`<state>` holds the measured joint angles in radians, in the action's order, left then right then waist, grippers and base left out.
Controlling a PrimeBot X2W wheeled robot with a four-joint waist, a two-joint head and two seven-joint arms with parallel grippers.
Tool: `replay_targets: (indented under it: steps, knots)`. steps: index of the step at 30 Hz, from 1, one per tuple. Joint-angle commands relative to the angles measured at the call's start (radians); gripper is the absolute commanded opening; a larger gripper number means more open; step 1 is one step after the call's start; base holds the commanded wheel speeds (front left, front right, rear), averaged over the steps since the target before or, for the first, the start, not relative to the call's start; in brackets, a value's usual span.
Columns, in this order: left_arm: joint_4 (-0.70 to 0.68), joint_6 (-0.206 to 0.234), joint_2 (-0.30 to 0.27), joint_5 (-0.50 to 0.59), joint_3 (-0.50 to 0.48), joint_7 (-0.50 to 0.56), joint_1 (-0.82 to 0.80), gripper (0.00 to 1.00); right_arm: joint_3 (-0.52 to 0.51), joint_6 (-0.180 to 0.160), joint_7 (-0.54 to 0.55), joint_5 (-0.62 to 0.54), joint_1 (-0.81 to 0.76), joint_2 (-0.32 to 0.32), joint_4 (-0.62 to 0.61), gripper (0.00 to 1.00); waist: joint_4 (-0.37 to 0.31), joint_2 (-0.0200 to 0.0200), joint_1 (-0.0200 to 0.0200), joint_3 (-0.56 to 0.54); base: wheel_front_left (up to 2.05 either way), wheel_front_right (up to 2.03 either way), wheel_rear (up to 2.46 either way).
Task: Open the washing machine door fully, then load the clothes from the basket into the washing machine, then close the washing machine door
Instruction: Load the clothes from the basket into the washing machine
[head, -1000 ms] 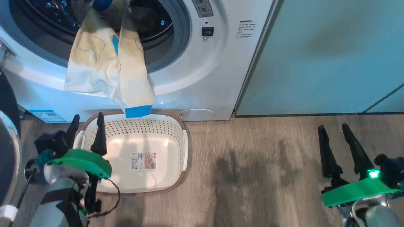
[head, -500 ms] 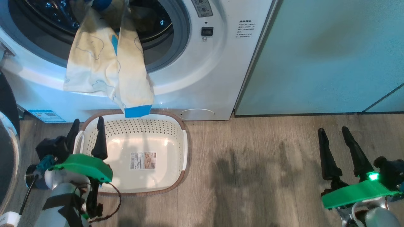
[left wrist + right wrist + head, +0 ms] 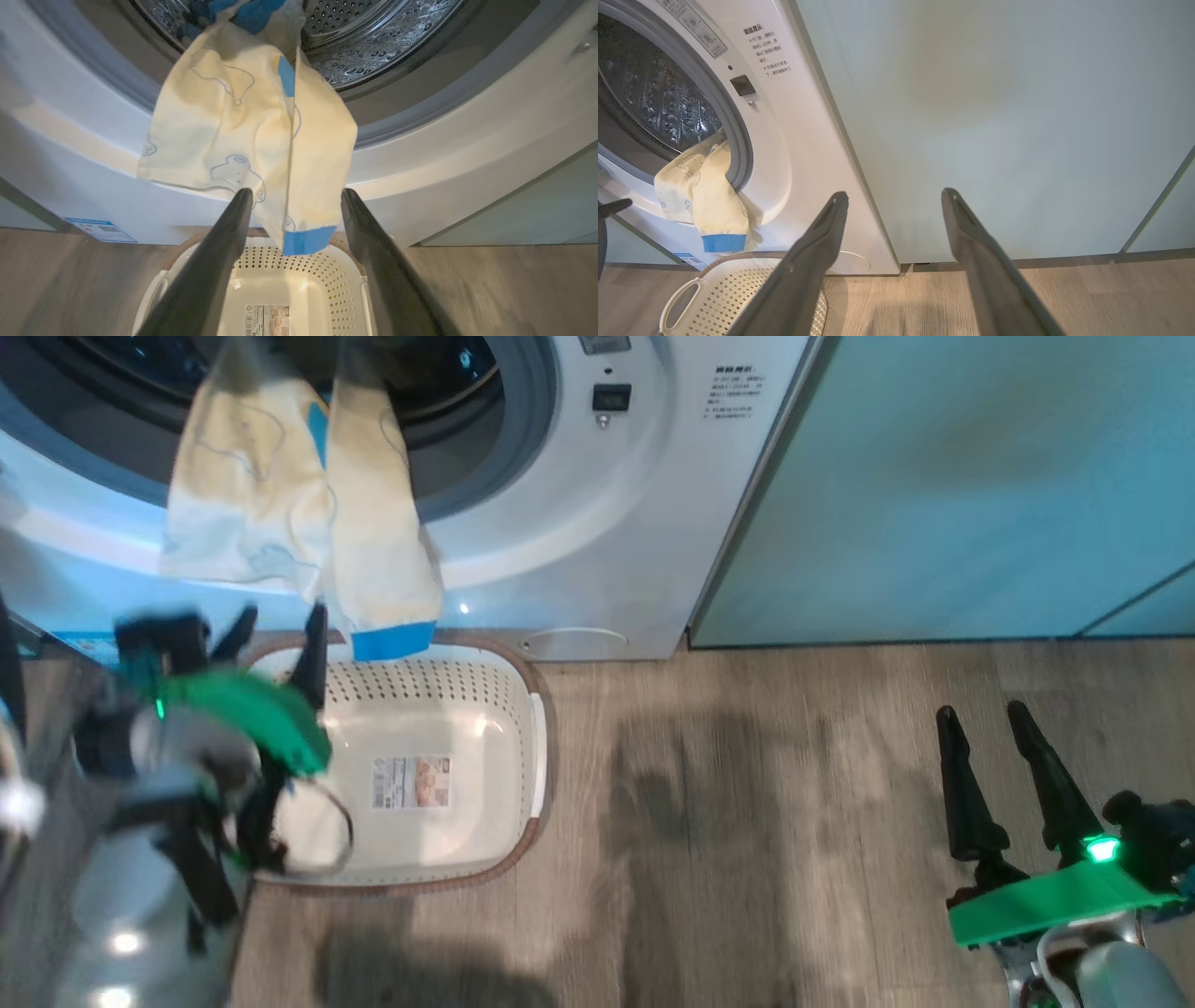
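- Clothes (image 3: 299, 523) hang half out of the drum (image 3: 373, 42), long axis straight down the machine (image 3: 597, 551) front, blue cuff just above the basket (image 3: 439, 686).
- Left claw (image 3: 282, 616): wide, holding nothing, just beside the cuff, fingers aimed up at it; nearer arm.
- Right claw (image 3: 982, 709): wide, holding nothing, well apart, over the floor (image 3: 747, 803).
- Judgement: pushing the clothes up and inward falls to the left arm.

Clothes (image 3: 703, 196) over washing machine (image 3: 794, 154) rim
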<state>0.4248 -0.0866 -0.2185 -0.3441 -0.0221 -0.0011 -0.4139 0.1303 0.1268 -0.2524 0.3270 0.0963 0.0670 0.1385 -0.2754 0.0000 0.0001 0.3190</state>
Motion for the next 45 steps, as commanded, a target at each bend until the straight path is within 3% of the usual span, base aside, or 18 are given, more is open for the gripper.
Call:
replay_targets:
  steps: [1, 5, 11, 28, 39, 40, 41, 45]
  knots:
    - [-0.018, -0.007, -0.049, 0.004, -0.020, 0.031, -0.058, 1.00, 0.021, 0.004, -0.009, 0.005, 0.037, 0.012, -0.033, 1.00, -0.008, 0.0000, -0.0001, 0.018, 0.00, 0.00, 0.00]
    - [0.029, -0.011, -0.081, 0.013, 0.015, 0.160, -0.175, 1.00, 0.027, 0.004, -0.009, 0.006, 0.049, 0.009, -0.031, 1.00, -0.022, 0.0000, -0.0001, 0.050, 0.00, 0.00, 0.00]
    - [0.110, -0.003, -0.099, 0.028, 0.049, 0.271, -0.347, 1.00, 0.037, 0.004, -0.009, 0.004, 0.068, 0.006, -0.032, 1.00, -0.044, 0.0000, -0.0001, 0.100, 0.00, 0.00, 0.00]
    - [0.355, 0.053, -0.115, 0.050, 0.074, 0.337, -0.632, 1.00, 0.036, 0.004, -0.009, -0.002, 0.101, 0.010, -0.045, 1.00, -0.070, 0.0000, -0.0001, 0.193, 0.00, 0.00, 0.00]
    - [0.495, 0.032, -0.104, 0.051, 0.108, 0.327, -0.724, 1.00, 0.032, 0.004, -0.009, -0.004, 0.119, 0.008, -0.048, 1.00, -0.058, 0.0000, -0.0001, 0.238, 0.00, 0.00, 0.00]
    - [0.505, 0.026, -0.103, 0.050, 0.112, 0.325, -0.730, 0.39, 0.032, 0.004, -0.009, -0.004, 0.120, 0.008, -0.048, 1.00, -0.058, 0.0000, -0.0001, 0.240, 0.00, 0.00, 0.00]
    - [0.515, 0.018, -0.100, 0.049, 0.118, 0.326, -0.734, 0.00, 0.032, 0.004, -0.009, -0.005, 0.121, 0.008, -0.047, 1.00, -0.058, 0.0000, -0.0001, 0.241, 0.00, 0.00, 0.00]
    - [0.554, -0.005, -0.096, 0.044, 0.136, 0.318, -0.745, 0.00, 0.031, 0.004, -0.009, -0.006, 0.123, 0.006, -0.045, 1.00, -0.058, 0.0000, -0.0001, 0.241, 0.00, 0.00, 0.00]
